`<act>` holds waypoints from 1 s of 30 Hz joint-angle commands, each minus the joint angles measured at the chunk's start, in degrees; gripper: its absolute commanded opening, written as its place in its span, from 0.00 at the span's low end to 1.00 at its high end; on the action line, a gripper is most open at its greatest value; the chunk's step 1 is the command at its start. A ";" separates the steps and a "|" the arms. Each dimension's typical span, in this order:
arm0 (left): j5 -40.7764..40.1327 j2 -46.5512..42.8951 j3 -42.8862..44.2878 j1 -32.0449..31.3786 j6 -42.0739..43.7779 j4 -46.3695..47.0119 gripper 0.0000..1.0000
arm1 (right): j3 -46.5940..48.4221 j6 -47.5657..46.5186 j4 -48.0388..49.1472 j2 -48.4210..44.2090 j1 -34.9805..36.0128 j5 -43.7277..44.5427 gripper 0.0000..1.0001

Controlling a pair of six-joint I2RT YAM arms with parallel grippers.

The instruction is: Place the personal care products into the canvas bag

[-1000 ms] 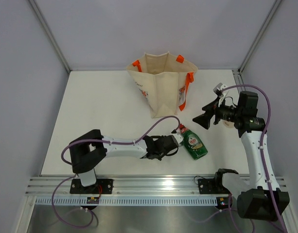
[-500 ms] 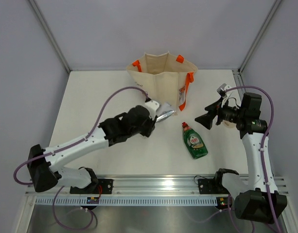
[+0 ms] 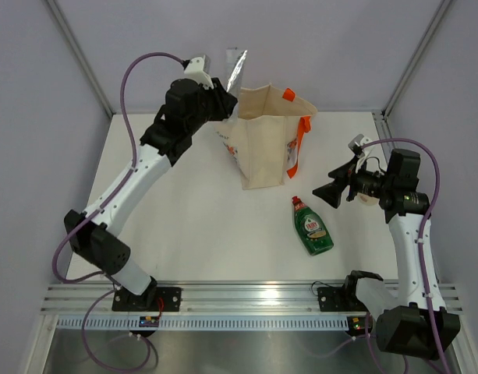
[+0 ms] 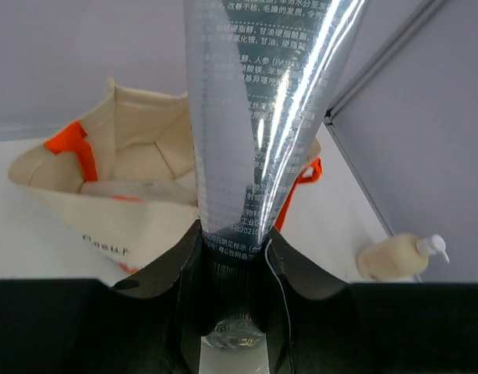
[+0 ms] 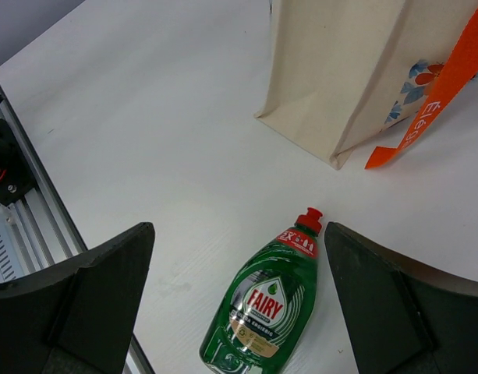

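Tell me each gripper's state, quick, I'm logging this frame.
Left gripper: shut on the silvery tube.
Right gripper: open, holding nothing.

Pretty clearly a robotics lab test cell, not a home or shop. There's a bare white table [image 3: 184,210] boxed in by plain grey wall panels [image 3: 36,117] on metal frame struts [image 3: 79,58]. A left arm [image 3: 129,178] and right arm [image 3: 410,249] are bolted to an aluminium rail [image 3: 246,296] at the near edge, with purple cables [image 3: 154,54] looping loose.
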 commanded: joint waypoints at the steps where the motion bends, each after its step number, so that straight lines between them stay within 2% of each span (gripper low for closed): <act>1: 5.94 9.38 8.63 3.26 -3.90 10.77 0.20 | -0.27 0.25 1.24 -0.57 -0.72 -1.71 1.00; 7: 13.85 28.99 29.87 5.02 -0.91 14.12 0.21 | -0.09 0.42 1.06 0.66 -0.81 -3.29 1.00; 10: 16.49 34.89 35.18 5.90 0.15 14.83 0.22 | -0.09 0.25 0.71 1.10 -0.81 -3.29 0.99; 16: 20.46 36.83 30.99 6.96 5.33 16.06 0.30 | -0.01 0.25 0.89 1.36 -0.81 -3.64 0.99; 21: 23.35 36.66 25.71 7.05 5.78 15.88 0.61 | 0.00 -1.07 -0.08 1.89 -0.81 -3.29 0.99; 23: 23.35 34.82 24.21 6.87 5.43 15.88 0.73 | -0.62 -1.77 -0.61 1.71 -0.81 -3.38 0.99; 24: 22.48 33.94 22.82 6.87 5.08 16.14 0.82 | -0.97 -1.95 -0.26 1.45 -0.81 -3.12 0.99; 26: 22.39 30.61 21.66 6.87 5.33 16.50 0.91 | -1.41 -0.99 0.62 1.45 -0.72 -0.93 0.99; 27: 22.47 29.46 21.31 6.87 6.29 15.71 0.98 | -0.80 -1.16 -0.34 2.58 -0.63 0.21 0.99; 30: 21.95 24.72 21.13 6.96 9.01 11.42 0.99 | 5.08 -6.60 -9.11 6.52 1.21 6.71 0.99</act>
